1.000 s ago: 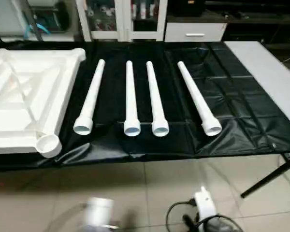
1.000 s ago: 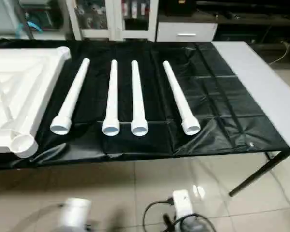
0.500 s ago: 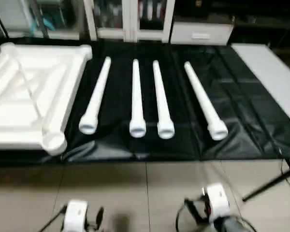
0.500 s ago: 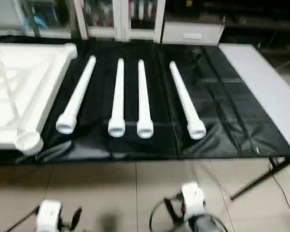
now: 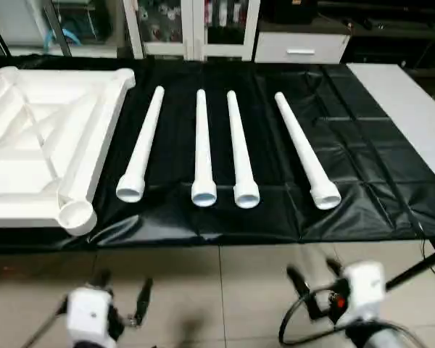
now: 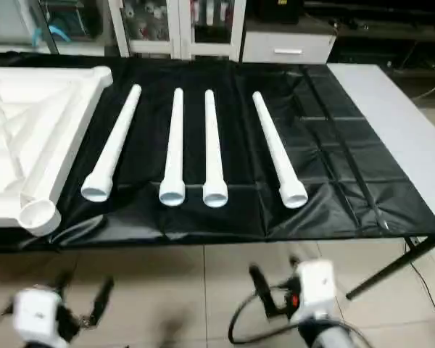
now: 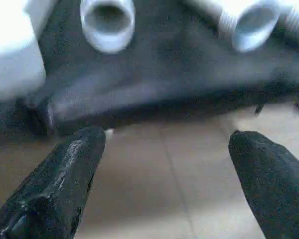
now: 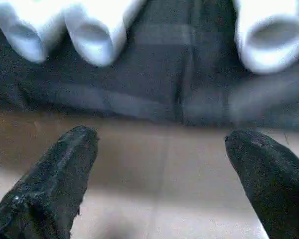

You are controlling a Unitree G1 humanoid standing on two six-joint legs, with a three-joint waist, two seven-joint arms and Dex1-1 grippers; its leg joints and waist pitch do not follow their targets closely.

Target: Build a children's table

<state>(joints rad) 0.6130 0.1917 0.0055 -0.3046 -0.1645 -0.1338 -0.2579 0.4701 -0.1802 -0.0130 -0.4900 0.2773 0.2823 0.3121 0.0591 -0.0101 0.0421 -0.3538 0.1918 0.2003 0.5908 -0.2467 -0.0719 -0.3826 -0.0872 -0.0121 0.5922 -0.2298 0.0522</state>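
Grippers both agape, empty, short of the legs (none fitted); next, reach and pinch one.

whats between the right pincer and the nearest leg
Nothing solid: from the right pincer, bare floor tiles, then the black sheet's front edge before the leg, seen in the right eye view.

White wrist housings, black tapered fingers, looping black cable.
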